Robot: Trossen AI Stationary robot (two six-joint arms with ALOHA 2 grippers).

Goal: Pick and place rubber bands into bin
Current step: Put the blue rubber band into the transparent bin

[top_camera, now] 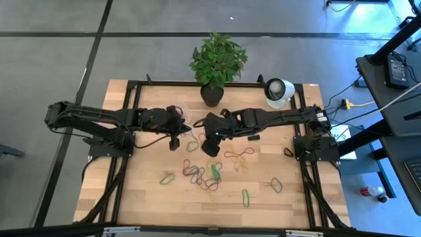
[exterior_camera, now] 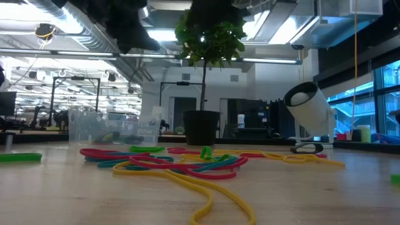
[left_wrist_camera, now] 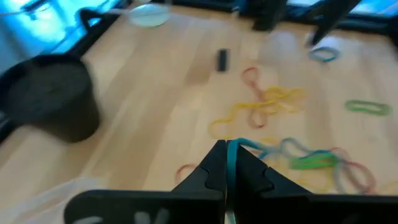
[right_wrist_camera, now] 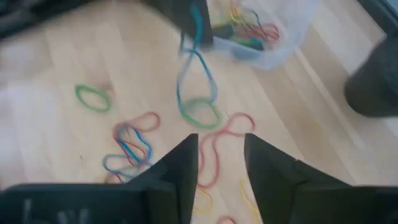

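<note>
Several coloured rubber bands [top_camera: 204, 174] lie loose on the wooden table, and they fill the foreground of the low view [exterior_camera: 181, 164]. The clear bin [top_camera: 181, 112] stands behind them at centre-left, with some bands inside it [right_wrist_camera: 261, 31]. My left gripper [top_camera: 174, 141] is just in front of the bin, shut on a blue rubber band [left_wrist_camera: 231, 163]. My right gripper [right_wrist_camera: 221, 149] hovers open beside it, over the bands at the table's middle [top_camera: 210, 148], with nothing between its fingers. My left gripper pinches the blue band's upper end [left_wrist_camera: 231, 155] between its two shut fingers. In the right wrist view the band hangs from those fingers as a long slack loop [right_wrist_camera: 193, 68]. Its lower end reaches a green band [right_wrist_camera: 199, 112]; whether it touches the table I cannot tell.
A black plant pot [top_camera: 212, 97] with a green plant stands behind the bin at the far edge, and a white round camera-like object [top_camera: 277, 91] is at the far right. A small black piece [left_wrist_camera: 222, 59] lies on the wood. More bands lie toward the near edge [top_camera: 246, 197].
</note>
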